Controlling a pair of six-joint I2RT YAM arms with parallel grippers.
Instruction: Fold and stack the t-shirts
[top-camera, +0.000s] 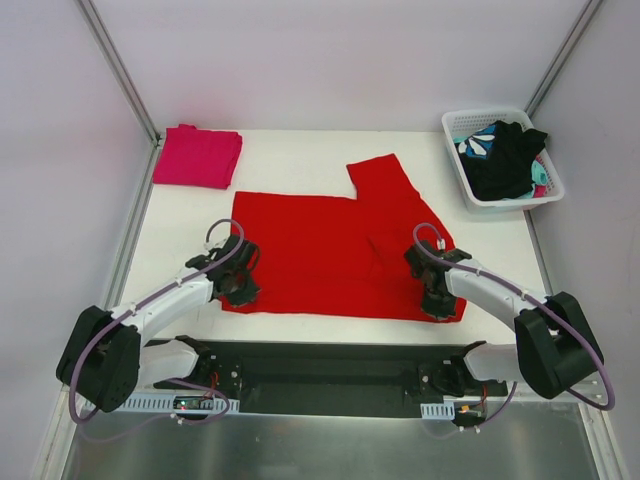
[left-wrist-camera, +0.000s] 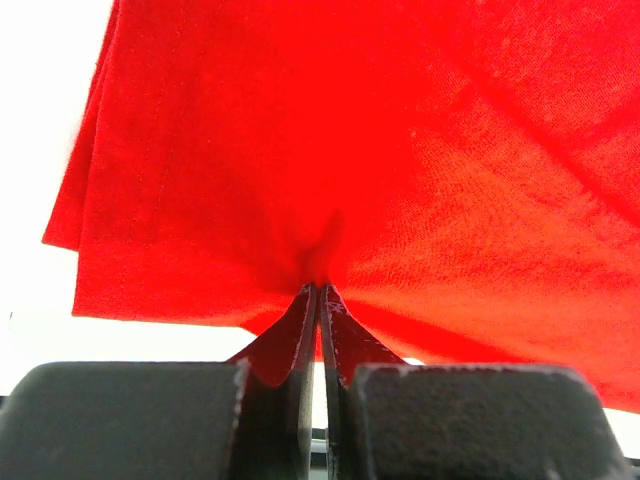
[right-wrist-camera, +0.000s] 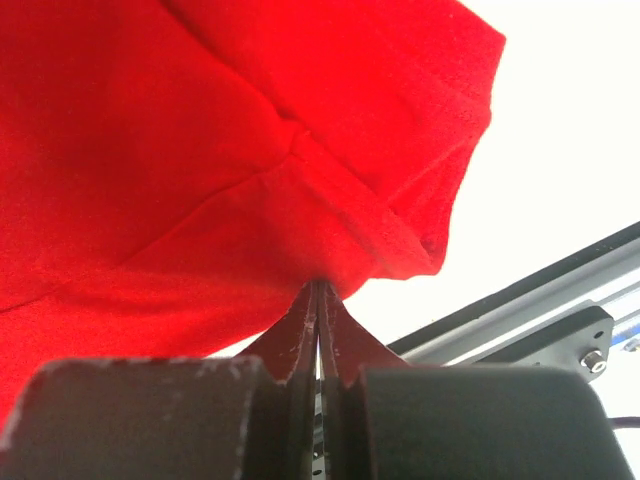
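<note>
White tabletop (top-camera: 290, 160) holds the red t-shirt (top-camera: 330, 250) spread flat near me; my left gripper (left-wrist-camera: 318, 288) and right gripper (right-wrist-camera: 318, 285) each pinch its near edge, jaws fully closed. I would lift both evenly, keeping the hem taut

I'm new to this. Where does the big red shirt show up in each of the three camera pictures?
Top view: the red shirt lies mid-table, between the two arms.
Left wrist: it fills most of the picture, its edge pinched by the shut left gripper.
Right wrist: it fills the upper left, its edge pinched by the shut right gripper.
Shared landmark: the white table, which shows beside the shirt in every view.
</note>
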